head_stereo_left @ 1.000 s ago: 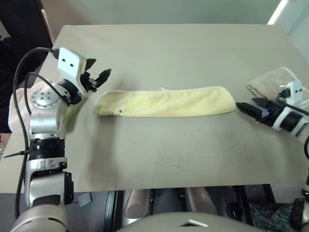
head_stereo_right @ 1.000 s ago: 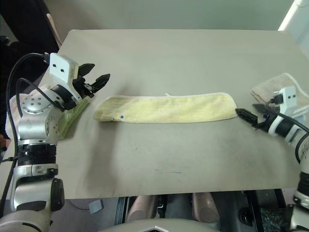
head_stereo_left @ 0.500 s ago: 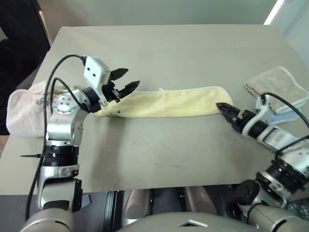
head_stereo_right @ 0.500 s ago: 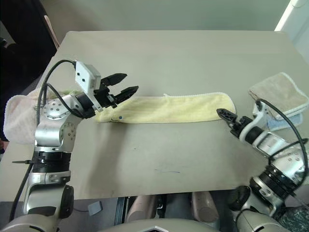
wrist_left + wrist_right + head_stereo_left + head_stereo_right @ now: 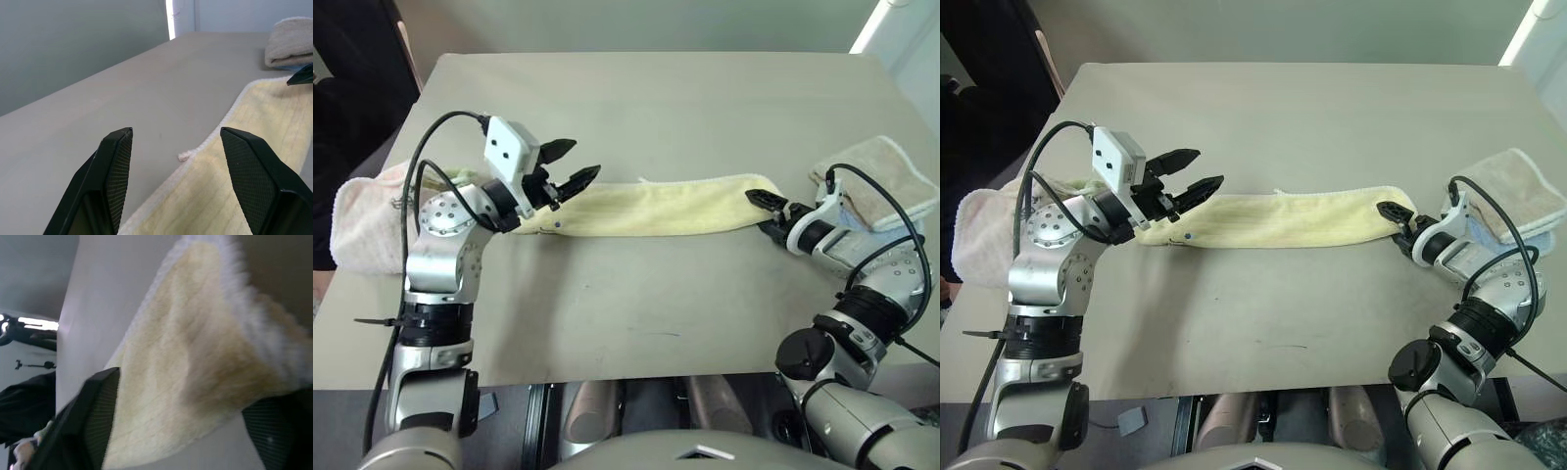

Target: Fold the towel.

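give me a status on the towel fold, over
Left gripper open above towel's left end. Right gripper open, straddling the right end, not clamped. Towel flat, a long strip. Nothing in the way.

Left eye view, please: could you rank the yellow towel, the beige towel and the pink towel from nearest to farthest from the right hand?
From the right hand:
1. Yellow towel: its right end lies between the hand's open fingers.
2. Beige towel: folded at the table's right edge, just beyond the hand.
3. Pink towel: at the table's far left edge, behind the left arm.
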{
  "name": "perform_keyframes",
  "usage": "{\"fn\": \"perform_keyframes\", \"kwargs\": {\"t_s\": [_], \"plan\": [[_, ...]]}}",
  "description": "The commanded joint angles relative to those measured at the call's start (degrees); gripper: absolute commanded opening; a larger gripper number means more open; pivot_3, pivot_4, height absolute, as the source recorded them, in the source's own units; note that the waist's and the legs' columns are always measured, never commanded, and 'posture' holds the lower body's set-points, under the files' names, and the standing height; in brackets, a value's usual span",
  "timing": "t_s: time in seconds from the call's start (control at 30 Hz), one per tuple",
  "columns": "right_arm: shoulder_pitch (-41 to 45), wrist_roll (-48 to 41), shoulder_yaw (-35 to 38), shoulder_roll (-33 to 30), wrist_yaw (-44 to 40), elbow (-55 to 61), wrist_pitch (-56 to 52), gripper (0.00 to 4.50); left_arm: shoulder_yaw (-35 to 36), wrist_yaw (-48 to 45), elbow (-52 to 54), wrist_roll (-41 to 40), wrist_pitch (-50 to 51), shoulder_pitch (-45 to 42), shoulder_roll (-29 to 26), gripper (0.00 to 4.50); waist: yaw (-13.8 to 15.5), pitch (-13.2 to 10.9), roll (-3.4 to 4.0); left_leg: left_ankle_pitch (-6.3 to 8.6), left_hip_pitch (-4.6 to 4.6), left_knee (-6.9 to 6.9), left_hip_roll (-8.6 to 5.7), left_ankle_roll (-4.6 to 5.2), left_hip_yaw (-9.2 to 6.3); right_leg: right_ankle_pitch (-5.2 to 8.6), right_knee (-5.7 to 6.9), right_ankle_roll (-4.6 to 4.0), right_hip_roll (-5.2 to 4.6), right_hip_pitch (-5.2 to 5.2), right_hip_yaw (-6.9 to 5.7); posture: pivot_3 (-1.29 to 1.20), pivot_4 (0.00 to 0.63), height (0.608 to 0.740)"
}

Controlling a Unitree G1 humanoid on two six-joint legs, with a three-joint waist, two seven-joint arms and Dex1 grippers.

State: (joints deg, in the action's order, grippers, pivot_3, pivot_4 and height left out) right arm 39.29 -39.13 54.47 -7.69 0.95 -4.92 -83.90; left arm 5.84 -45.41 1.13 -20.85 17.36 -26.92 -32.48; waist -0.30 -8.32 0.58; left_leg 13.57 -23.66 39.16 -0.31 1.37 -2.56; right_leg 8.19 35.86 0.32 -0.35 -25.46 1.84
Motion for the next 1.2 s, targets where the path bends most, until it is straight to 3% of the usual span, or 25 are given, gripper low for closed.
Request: {"fn": "perform_keyframes", "kwargs": {"t_s": [0.03, 0.13, 0.27, 0.4, 0.57, 0.7, 0.8, 1.03, 1.13, 1.2], "plan": [[-0.15, 0.12, 2.34, -2.02, 2.61, 1.78, 2.82, 2.42, 1.62, 0.54, 3.67, -1.13, 1.02, 1.31, -0.91, 3.08, 0.31, -0.01, 0.01, 0.0, -0.06, -0.03, 0.0, -0.01, -0.01, -0.02, 0.01, -0.03, 0.0, -0.05, 0.0, 0.0, 0.15, 0.735], [-0.54, -1.02, 3.37, -3.12, 3.43, 3.11, 3.45, 1.34, 1.79, 0.61, 5.03, -1.54, 1.92, 2.81, -1.18, 3.08, 0.54, -0.01, 0.01, 0.07, -0.41, -0.08, 0.0, -0.03, 0.0, -0.18, 0.03, -0.38, 0.0, -0.42, 0.0, 0.0, 0.15, 0.735], [-1.42, -1.97, 4.06, -5.38, 3.13, 5.21, 4.09, 0.04, 1.62, 0.83, 6.09, -1.57, 2.68, 3.99, -1.12, 3.08, 0.64, -0.01, 0.02, 0.23, -0.72, -0.09, 0.02, -0.11, 0.01, -0.2, 0.03, -0.17, -0.02, -0.78, -0.14, 0.0, 0.15, 0.735], [-2.22, -2.46, 1.47, -7.8, 1.15, 6.58, 5.8, 0.04, 1.38, 1.13, 6.1, -1.65, 3.35, 3.82, -0.69, 3.08, 0.67, -0.01, 0.02, 0.35, -0.73, -0.1, 0.03, -0.13, 0.02, -0.19, 0.03, -0.04, -0.03, -0.82, -0.16, 0.0, 0.15, 0.735], [-7.7, 0.03, -20.38, -18.16, -12.9, 15.91, 14.28, 0.04, -0.05, 1.13, 6.58, -0.98, 3.63, 4.49, -0.21, 3.08, 0.59, -0.1, 0.17, 0.37, -0.72, -0.09, 0.03, -0.11, 0.06, -0.18, 0.04, -0.04, -0.05, -0.8, -0.15, 0.0, 0.15, 0.735], [-10.86, 9.11, -41.83, -29.31, -24.06, 20.05, 26.46, 0.04, -0.31, 1.37, 6.44, -0.94, 3.97, 4.49, 0.17, 3.08, 0.39, -0.09, 0.16, 0.33, -0.58, -0.07, 0.09, -0.12, 0.03, -0.17, 0.05, -0.12, 0.01, -0.63, -0.16, 0.0, 0.15, 0.735], [-9.85, 15.79, -55.35, -34.16, -30.41, 21.29, 34.14, 0.04, -0.52, 1.57, 6.6, -0.87, 4.04, 4.62, 0.5, 3.08, 0.25, -0.09, 0.16, 0.26, -0.51, -0.08, 0.1, -0.16, 0.03, 0.03, 0.04, 0.12, 0.02, -0.55, -0.15, 0.0, 0.15, 0.735], [-1.55, 27.16, -74.52, -27.45, -34.73, 13.73, 42.97, 0.04, -0.7, 2.79, 7.69, -0.89, 4.3, 5.53, 1.78, 3.08, 0.07, -0.09, 0.15, 0.02, -0.49, -0.03, 0.1, -0.11, 0.04, 0.03, 0.02, 0.2, 0.03, -0.51, -0.13, 0.0, 0.15, 0.735], [-0.08, 30.07, -76.57, -24.12, -34.42, 9.51, 45.0, 0.04, -0.42, 3.3, 9.07, -1.07, 4.58, 6.72, 1.99, 3.08, 0.22, -0.08, 0.15, 0.01, -0.48, 0.0, 0.11, -0.1, 0.03, -0.26, 0.01, -0.28, 0.01, -0.48, -0.13, 0.0, 0.15, 0.735], [-0.08, 30.58, -75.72, -22.55, -34.3, 8.02, 45.16, 0.48, 0.44, 3.85, 10.49, -1.38, 5.02, 8.36, 1.64, 3.08, 0.41, -0.08, 0.15, 0.0, -0.49, -0.01, 0.1, -0.09, 0.0, -0.27, 0.0, -0.37, -0.01, -0.48, -0.14, 0.0, 0.15, 0.735]]}}
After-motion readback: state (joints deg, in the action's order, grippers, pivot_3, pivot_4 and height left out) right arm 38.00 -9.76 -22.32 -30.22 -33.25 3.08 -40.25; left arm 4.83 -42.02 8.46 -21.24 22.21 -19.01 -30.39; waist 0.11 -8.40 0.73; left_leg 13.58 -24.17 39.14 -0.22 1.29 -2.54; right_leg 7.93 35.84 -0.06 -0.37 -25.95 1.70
